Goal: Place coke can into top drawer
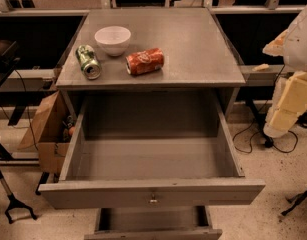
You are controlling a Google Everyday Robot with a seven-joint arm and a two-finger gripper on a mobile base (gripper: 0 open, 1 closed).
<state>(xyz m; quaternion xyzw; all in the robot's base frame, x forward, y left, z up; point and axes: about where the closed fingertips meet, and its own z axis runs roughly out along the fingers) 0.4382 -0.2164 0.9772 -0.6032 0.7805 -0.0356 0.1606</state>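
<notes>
Three things on the flat grey cabinet surface (193, 49), all at its front-left: round white bowl (113, 39), green soda can (88, 61), and the red-orange coke can with white lettering and silver ends (145, 61).

Coke can lies on its side near the front edge, just right of the bowl and not touching it. Green can is also on its side, left of the bowl and below it in the view. Bowl is upright, and what shows of its inside is plain white.

Wide grey metal top drawer (153, 191) is pulled well out below the surface, with a small metal knob (153, 200) centred on the front panel. Inside is bare grey floor and walls. Coke can is above and behind the drawer opening, not in it.

Narrower grey lower drawer (153, 232) is part open at the bottom edge, contents not visible.

Brown cardboard box (45, 129) on the floor left of the cabinet is open. There's something small inside that I can't identify.

Cream-white pincer (285, 109) sits at the right edge, beside the cabinet, well apart from the coke can. It's spread wide open.
</notes>
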